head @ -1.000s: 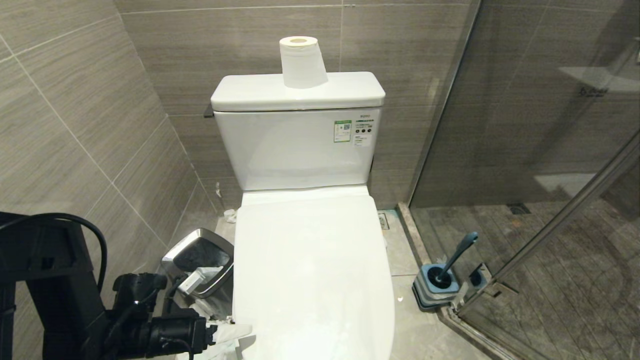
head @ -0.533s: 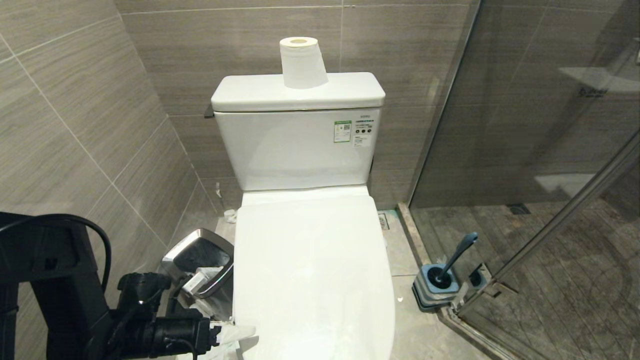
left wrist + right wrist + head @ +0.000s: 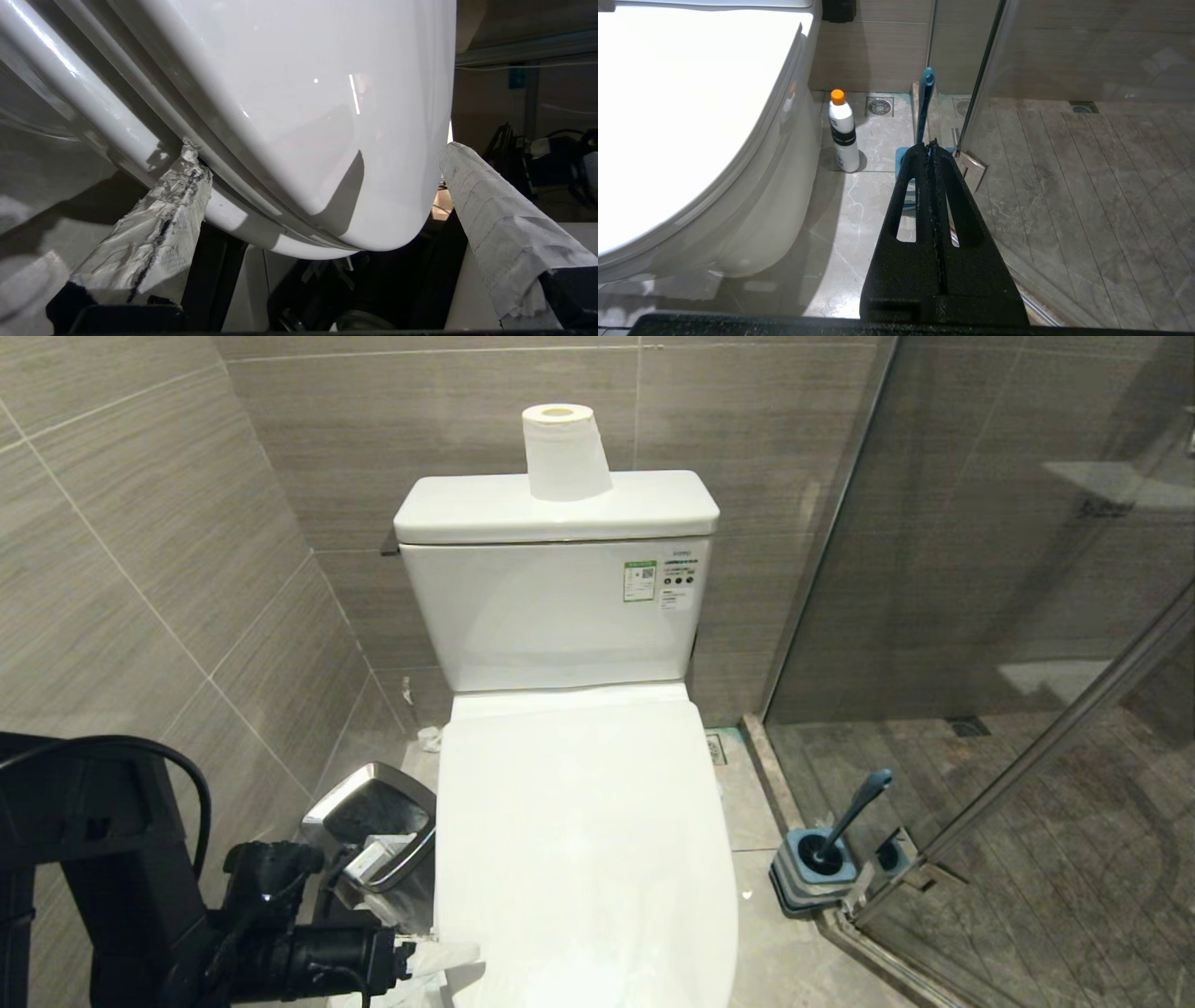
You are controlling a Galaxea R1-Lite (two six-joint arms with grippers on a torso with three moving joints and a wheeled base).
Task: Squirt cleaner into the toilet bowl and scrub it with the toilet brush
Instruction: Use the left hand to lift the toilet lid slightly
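The toilet bowl [image 3: 583, 859] is white and glossy, and its lid is down, so the inside is hidden. My left gripper [image 3: 439, 963] is open at the lid's front left corner. In the left wrist view, one tape-wrapped finger [image 3: 159, 219] has its tip at the seam under the lid, and the lid's front edge [image 3: 355, 186] lies between the jaws. The cleaner [image 3: 844, 130], a white bottle with an orange cap, stands on the floor beside the bowl. The toilet brush [image 3: 854, 817] stands in its blue holder [image 3: 808, 877]. My right gripper [image 3: 930, 145] is shut and empty, pointing toward the holder.
A steel-rimmed black bin [image 3: 373, 817] sits between the toilet and the left wall, right behind my left arm. A toilet roll [image 3: 563, 453] stands on the tank. A glass shower partition [image 3: 980, 616] closes off the right side, with the brush holder at its corner.
My left arm has crept slightly toward the toilet's front corner. Nothing else has moved.
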